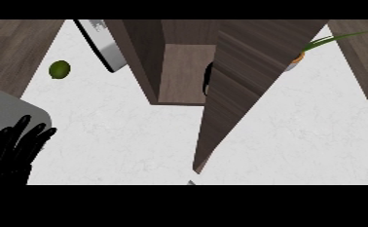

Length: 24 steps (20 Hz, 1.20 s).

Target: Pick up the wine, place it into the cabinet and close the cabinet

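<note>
A dark wood cabinet (144,50) stands on the white counter, its inside floor (185,75) showing. Its door (241,85) swings out toward me and covers most of the opening. Between the door's edge and the shelf shows a thin dark sliver (208,78), likely the wine bottle inside the cabinet; the rest of it is hidden. My left hand (20,145) rests at the lower left edge, fingers straight and up, holding nothing. My right hand does not show; only a small grey tip (191,182) peeks in at the bottom edge.
A green lime (60,69) lies on the counter at the left. A flat grey-and-black panel (101,46) leans beside the cabinet. A grey rounded object (22,111) sits by my left hand. A potted plant (302,55) stands behind the door at the right.
</note>
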Each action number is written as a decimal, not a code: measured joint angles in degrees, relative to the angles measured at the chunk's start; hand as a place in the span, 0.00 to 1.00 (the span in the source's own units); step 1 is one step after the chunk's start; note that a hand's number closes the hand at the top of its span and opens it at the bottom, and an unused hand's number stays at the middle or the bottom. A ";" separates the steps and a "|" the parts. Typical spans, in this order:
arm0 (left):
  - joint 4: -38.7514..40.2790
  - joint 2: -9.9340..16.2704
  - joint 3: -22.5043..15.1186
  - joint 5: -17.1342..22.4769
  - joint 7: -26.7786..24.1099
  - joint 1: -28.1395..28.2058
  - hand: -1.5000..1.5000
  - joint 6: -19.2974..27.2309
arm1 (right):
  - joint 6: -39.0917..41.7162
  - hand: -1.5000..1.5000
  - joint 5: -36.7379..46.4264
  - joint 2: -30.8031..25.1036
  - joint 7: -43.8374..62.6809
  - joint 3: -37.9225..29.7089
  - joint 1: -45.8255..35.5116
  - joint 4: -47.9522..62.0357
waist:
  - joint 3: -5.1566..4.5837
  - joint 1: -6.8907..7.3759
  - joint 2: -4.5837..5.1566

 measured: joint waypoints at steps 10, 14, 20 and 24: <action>4.97 5.87 7.17 3.25 -2.51 7.07 0.00 -10.34 | -17.86 1.00 4.20 -6.68 -1.96 5.50 -11.89 1.85 | -0.12 1.24 -0.07; 6.95 8.22 9.83 4.26 -2.97 8.95 0.00 -14.99 | -24.11 1.00 4.23 -8.02 -3.22 5.65 -15.71 2.58 | -0.14 1.90 0.05; 8.50 9.16 12.21 4.43 -2.62 11.13 0.00 -18.27 | -29.75 1.00 2.82 -3.49 -4.69 1.50 -26.29 13.15 | -0.11 2.44 0.45; 10.43 9.57 14.15 4.66 -1.85 12.04 0.00 -20.14 | -31.57 1.00 0.25 -0.45 -6.40 -4.15 -36.32 24.82 | -0.06 2.51 0.74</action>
